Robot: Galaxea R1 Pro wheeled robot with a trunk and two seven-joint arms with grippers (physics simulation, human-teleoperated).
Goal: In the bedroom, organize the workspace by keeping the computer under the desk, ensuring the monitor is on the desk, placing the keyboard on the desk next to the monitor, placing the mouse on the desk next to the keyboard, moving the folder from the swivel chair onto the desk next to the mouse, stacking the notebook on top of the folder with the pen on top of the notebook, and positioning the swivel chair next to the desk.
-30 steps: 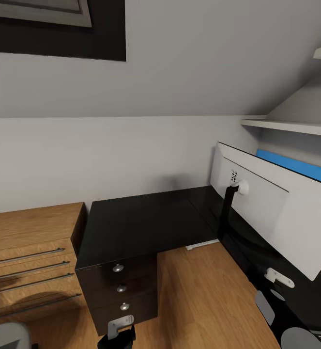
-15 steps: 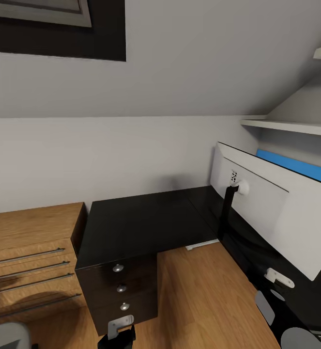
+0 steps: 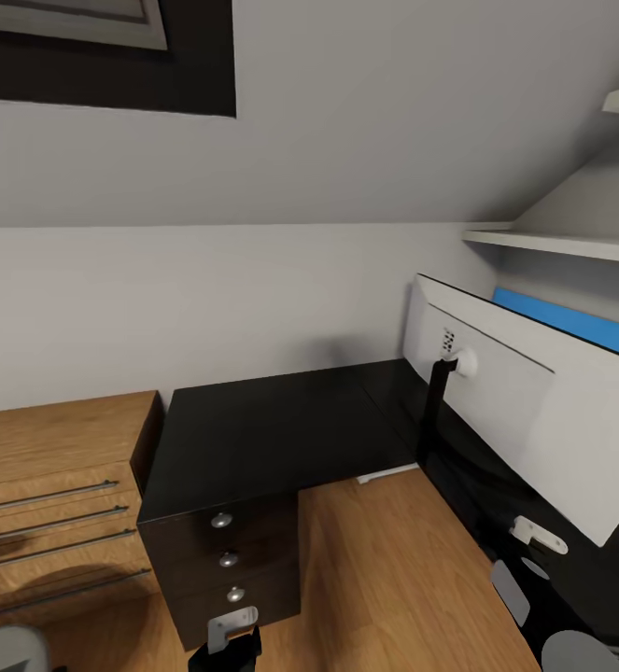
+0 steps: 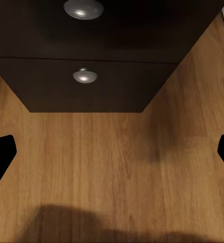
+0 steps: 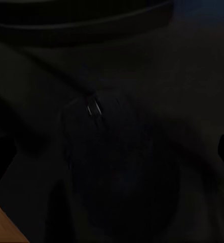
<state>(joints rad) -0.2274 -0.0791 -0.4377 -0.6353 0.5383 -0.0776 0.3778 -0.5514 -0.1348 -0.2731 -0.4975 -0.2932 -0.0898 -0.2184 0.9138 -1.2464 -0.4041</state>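
The desk [image 3: 281,420] has a glossy black top, and its black drawer unit [image 3: 225,560] faces me. On the desk's right wing stands the monitor [image 3: 514,411], its white back and thin black stand [image 3: 435,401] turned toward me. In the right wrist view a dark mouse [image 5: 117,167] lies on the black desk top, under my open right gripper [image 5: 112,157]. The right gripper [image 3: 528,565] hovers low beside the monitor. My left gripper [image 3: 227,644] hangs open before the drawer unit [image 4: 86,76], above the wood floor [image 4: 112,162], with nothing between its fingers.
A low light-wood cabinet [image 3: 57,485] with bar handles stands left of the desk. A blue panel [image 3: 570,322] rises behind the monitor, under white shelves [image 3: 561,245]. A sloped grey ceiling with a dark-framed skylight [image 3: 104,56] hangs overhead. Bare wood floor [image 3: 384,569] lies inside the desk's corner.
The room in the head view has shifted slightly, so the camera moved. Desk and monitor keep their places relative to each other, but both grippers have moved slightly relative to them.
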